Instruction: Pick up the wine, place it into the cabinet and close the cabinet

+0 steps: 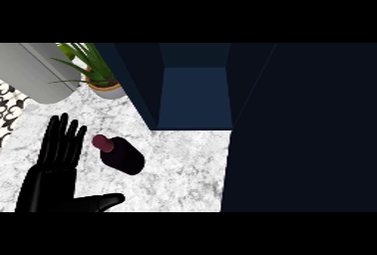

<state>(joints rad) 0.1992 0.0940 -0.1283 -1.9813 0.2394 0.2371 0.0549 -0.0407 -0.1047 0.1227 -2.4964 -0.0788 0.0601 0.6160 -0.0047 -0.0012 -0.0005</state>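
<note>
A potted plant [99,74] stood far left; the wine [121,155] lay just right of the released left hand [55,172], before the open cabinet [193,94].

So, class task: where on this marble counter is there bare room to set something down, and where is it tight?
Bare marble lies between the wine bottle and the dark cabinet, and again between the potted plant and the bottle. It is tight at the left, where the open left hand lies close beside the bottle.
</note>
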